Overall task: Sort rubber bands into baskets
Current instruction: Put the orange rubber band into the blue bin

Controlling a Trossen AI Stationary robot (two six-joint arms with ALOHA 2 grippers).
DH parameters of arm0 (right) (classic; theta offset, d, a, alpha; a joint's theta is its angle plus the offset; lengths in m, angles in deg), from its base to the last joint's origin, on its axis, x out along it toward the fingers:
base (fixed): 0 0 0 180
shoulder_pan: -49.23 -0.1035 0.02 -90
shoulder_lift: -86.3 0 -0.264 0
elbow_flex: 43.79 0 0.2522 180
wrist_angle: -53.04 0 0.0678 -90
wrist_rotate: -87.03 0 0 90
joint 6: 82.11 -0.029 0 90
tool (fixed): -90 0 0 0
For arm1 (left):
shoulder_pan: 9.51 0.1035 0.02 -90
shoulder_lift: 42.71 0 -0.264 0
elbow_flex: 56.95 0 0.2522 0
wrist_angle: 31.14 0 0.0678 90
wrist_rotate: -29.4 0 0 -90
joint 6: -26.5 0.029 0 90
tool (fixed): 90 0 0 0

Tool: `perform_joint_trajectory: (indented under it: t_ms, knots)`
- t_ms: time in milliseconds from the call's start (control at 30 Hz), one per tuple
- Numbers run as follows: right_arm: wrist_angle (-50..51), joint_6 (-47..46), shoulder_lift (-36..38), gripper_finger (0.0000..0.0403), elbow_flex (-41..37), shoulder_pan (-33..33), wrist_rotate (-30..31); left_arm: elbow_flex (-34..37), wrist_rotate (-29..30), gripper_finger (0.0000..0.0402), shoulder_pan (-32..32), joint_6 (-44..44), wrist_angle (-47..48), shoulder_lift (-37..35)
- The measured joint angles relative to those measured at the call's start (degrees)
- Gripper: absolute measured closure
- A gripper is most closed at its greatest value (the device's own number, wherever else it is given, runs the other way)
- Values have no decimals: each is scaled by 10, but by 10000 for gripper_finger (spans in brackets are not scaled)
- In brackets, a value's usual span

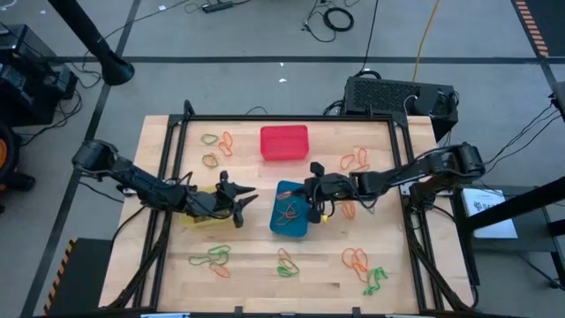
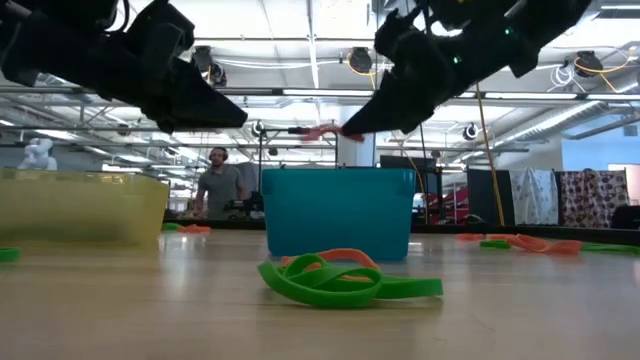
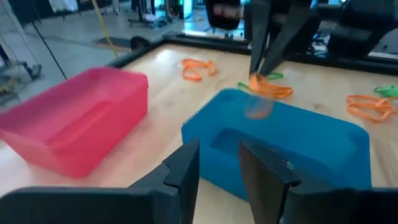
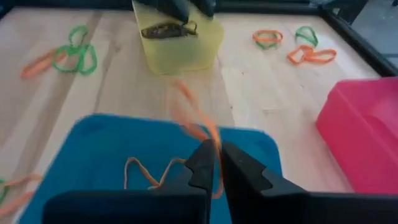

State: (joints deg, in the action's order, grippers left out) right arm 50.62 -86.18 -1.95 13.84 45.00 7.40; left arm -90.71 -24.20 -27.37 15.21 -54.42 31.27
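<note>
The blue basket [image 1: 290,210] stands mid-table and holds orange rubber bands [image 4: 146,171]. The red basket [image 1: 284,143] stands behind it. The yellow basket [image 1: 205,215] stands to its left, with dark bands [image 4: 166,29] inside. My right gripper [image 1: 314,201] is over the blue basket's right end, shut on an orange rubber band [image 4: 198,127]. My left gripper [image 1: 240,200] is open and empty between the yellow and blue baskets, above the table; it also shows in the left wrist view [image 3: 219,171]. My right gripper pinches the orange band [image 4: 215,148] between its two fingertips [image 4: 203,163]. The fingers slant down from the table's right side. The band sticks out past the fingertips [image 2: 322,132], above the blue basket's rim [image 2: 338,172], and is lifted clear of it.
Loose orange and green bands lie around the table: near edge [image 1: 212,256], [image 1: 287,263], [image 1: 364,265], far left [image 1: 216,141], far right [image 1: 356,161]. A black frame rail [image 1: 291,117] borders the table. A person [image 2: 220,185] stands in the room beyond.
</note>
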Motion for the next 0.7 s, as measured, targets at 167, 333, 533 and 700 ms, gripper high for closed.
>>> perform_joint_trajectory:
  t_ms: [167,333,533,700]
  knots:
    - [-19,-2,-30,345,-1,0,5,0,11,284,17,18,0,0]
    - [-36,-19,-46,313,-1,0,5,0,13,284,61,48,0,0]
    - [-41,4,-33,289,-1,0,2,0,16,284,110,34,19,0]
    - [-45,54,-21,287,0,2,2,-1,48,284,176,-68,104,0]
